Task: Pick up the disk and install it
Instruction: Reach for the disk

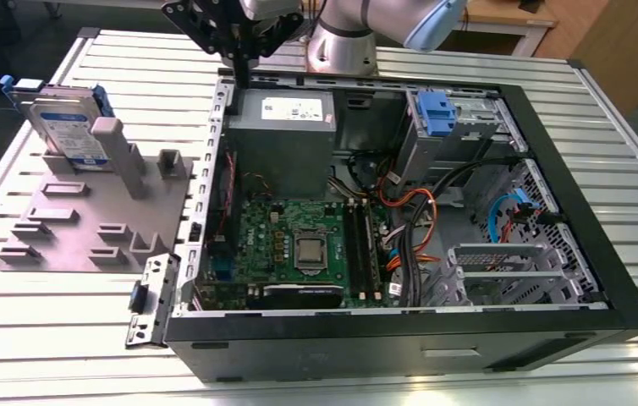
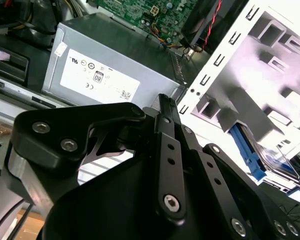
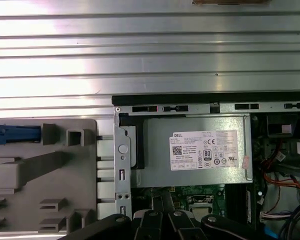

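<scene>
silver disk [image 1: 65, 125], blue rails, upright in grey holder [image 1: 82, 224]

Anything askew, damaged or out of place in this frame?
Nothing stands out. The disk stands upright in its grey fixture; the gripper hangs empty over the open computer case's edge, by the power supply.

Black end effector [image 2: 163, 107] hangs near the grey power supply [image 2: 110, 60]; the disk [image 2: 277, 164], seemingly, stands by a pale fixture [image 2: 270, 65].

Your claw [image 1: 240, 72] is cropped above by the exterior view's edge. Beyond the claw, its own linkage [image 2: 210, 170] covers part of the disk [image 2: 277, 165] in the second wrist view; the rest blurs.
</scene>
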{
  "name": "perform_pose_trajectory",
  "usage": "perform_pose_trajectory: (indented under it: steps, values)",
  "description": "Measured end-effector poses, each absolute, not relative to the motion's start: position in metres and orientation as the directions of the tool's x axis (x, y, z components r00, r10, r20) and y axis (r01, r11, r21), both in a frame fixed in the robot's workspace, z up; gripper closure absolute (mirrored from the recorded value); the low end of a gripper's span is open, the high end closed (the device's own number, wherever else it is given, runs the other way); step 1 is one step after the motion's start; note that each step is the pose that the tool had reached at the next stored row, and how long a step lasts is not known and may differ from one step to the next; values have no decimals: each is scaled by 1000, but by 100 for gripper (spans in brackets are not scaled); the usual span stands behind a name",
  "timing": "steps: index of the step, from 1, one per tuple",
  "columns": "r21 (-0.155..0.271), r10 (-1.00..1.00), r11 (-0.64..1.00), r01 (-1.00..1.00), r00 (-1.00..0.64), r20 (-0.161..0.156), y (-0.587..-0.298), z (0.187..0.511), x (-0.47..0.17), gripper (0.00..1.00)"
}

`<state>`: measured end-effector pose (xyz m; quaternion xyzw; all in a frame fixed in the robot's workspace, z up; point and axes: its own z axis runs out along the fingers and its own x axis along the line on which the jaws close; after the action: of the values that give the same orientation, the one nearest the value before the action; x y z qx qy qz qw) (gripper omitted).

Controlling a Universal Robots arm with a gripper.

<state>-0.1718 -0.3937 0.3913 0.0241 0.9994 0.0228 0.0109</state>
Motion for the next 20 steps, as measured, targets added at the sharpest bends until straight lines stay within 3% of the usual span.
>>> perform_pose_trajectory:
  steps: [20]
  values:
    - [46, 49, 998, 48, -999, -21, -394, 391, -181, 89]
